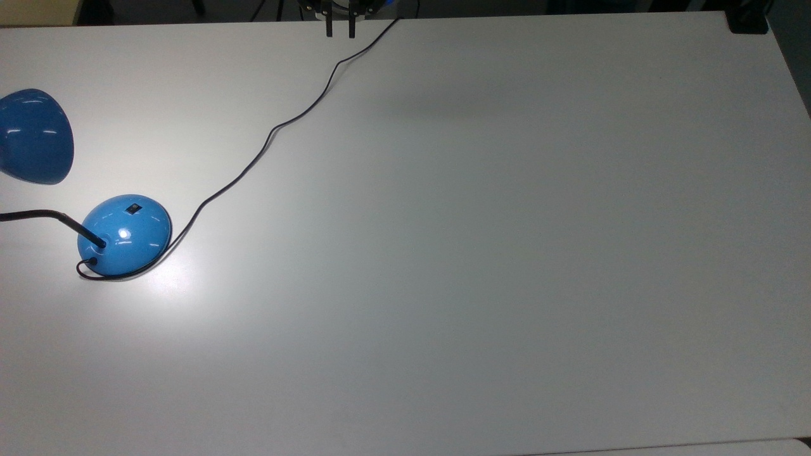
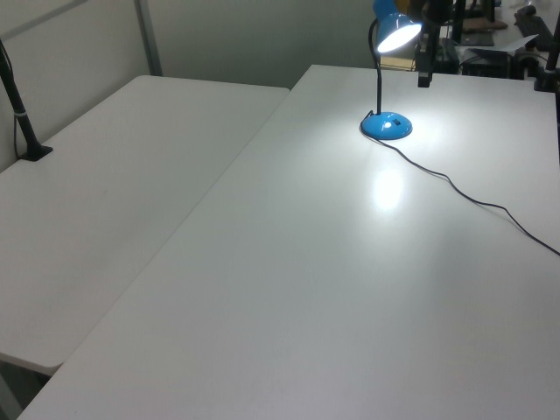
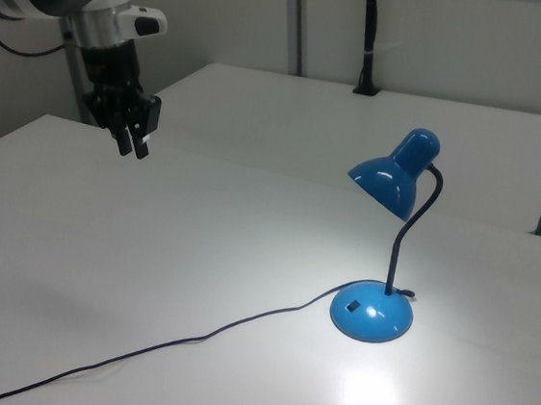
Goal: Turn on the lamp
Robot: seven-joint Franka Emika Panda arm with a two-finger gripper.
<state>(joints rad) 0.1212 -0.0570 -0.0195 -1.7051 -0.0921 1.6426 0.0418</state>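
Observation:
The glossy blue lamp stands at the top view's left, with its dome base point(image 1: 124, 234) and a small black switch point(image 1: 133, 208) on the white table. Its shade point(image 1: 31, 136) hangs over the far left. The lamp base point(image 3: 371, 313) and shade point(image 3: 392, 181) also show in the right view, where a bright pool of light lies on the table under the shade. A black cord point(image 1: 253, 161) runs from the base to the table's far edge. My gripper point(image 1: 340, 28) hangs open and empty at the top view's upper edge, far from the lamp. In the right view the gripper point(image 3: 133, 147) is high above the table.
The white table point(image 1: 507, 253) spreads wide to the top view's right. A dark object point(image 1: 747, 22) sits at its upper right corner. A second white table point(image 2: 105, 175) adjoins in the left view, with a black clamped post point(image 2: 22, 114) on it.

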